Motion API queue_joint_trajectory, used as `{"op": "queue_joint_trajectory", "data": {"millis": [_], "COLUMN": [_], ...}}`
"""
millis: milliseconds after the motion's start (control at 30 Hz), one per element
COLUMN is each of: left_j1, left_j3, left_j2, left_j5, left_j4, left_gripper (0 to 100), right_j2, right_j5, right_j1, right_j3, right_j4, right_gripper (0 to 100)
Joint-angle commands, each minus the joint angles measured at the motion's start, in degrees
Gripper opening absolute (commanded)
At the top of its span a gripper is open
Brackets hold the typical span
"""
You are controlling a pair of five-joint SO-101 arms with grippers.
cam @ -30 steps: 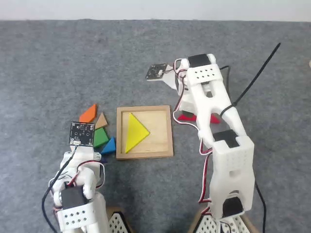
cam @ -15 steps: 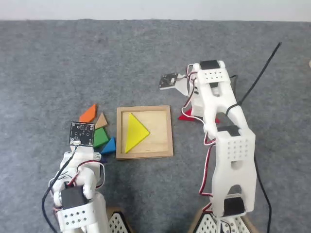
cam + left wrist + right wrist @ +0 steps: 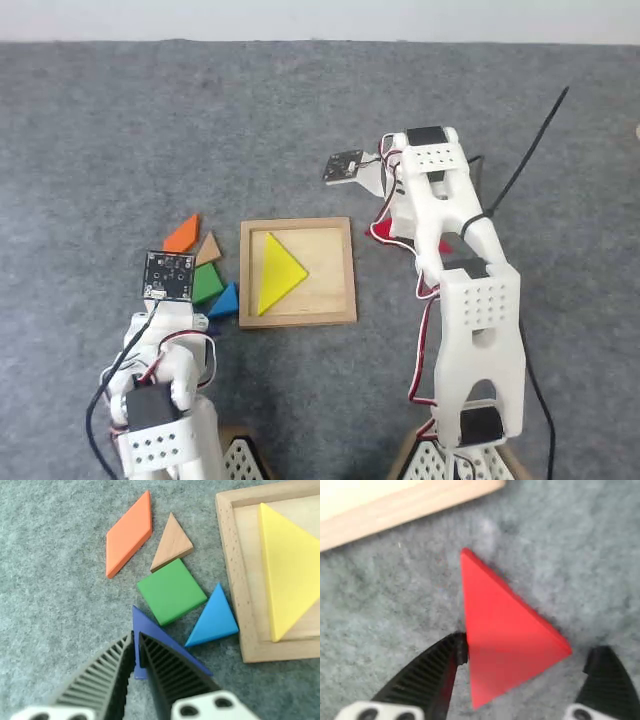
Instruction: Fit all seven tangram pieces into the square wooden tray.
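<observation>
high view: right arm half hides the red triangle, right gripper spread around it.

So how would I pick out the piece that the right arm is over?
Find the square wooden tray, then look beside it, on the side away from the other loose pieces. The red triangle lies there alone between the right arm's open fingers, the only red piece.

Bright, even light falls from overhead on the grey carpet. Shadows are thin and soft, tucked close under the wooden tray rim.
</observation>
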Motion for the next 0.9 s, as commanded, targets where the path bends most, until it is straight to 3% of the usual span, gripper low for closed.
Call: {"op": "queue_joint_trajectory", "data": {"millis": [0, 467, 733, 867], "left_j1": [0.35, 0.35, 0.35, 0.35], "left_j3": [-0.48, -0.48, -0.48, -0.48], "left_j2": [-1.05, -1.05, -1.05, -1.05], "left_j5": [0.35, 0.35, 0.35, 0.35], "left_j4": [0.35, 0.35, 0.35, 0.35], "left_gripper": [2, 2, 2, 2], "right_j2": [0.04, -5.41, -4.88, -2.07], "right_j5": [-1.05, -12.75, -7.74, -4.4], "right_j1": [-1.54, -4.53, -3.82, -1.1], "right_j3": [0.35, 0.09, 0.35, 0.09], "right_j4": [0.22, 4.09, 4.79, 4.18], "right_gripper": [30.7, 30.6, 23.2, 34.4]}}
